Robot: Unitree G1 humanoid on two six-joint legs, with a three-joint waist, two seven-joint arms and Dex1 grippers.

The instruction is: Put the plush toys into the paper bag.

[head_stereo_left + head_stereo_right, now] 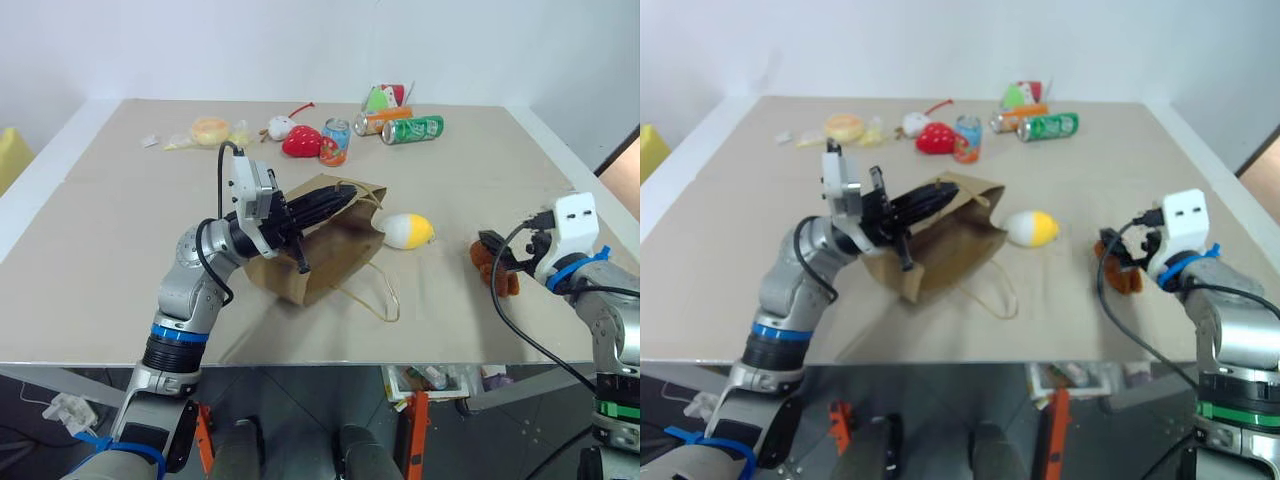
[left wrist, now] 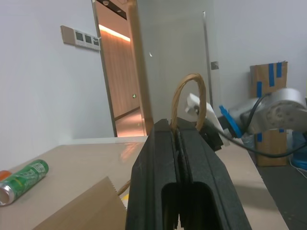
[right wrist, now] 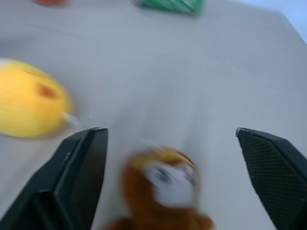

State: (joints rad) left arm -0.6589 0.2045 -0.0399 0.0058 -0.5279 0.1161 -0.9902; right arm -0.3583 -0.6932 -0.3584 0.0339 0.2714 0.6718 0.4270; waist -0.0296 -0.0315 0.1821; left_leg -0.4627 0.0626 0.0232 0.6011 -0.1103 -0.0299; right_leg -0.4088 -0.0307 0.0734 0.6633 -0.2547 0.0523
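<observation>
Faintly, green can (image 1: 412, 129) (label unreadable), left tool (image 2: 178, 143) pinching bag handle (image 2: 188, 98)

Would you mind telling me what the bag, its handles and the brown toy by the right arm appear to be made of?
The paper bag looks like matte brown kraft paper, creased and holding its folds. Its handles seem to be twisted paper cord, thin and tan. The brown bear-like toy appears to be soft plush fabric with a fuzzy nap, though it is blurred.

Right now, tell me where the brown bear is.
The brown bear lies on the table's right side, right of the egg toy, just in front of the open right gripper.
</observation>
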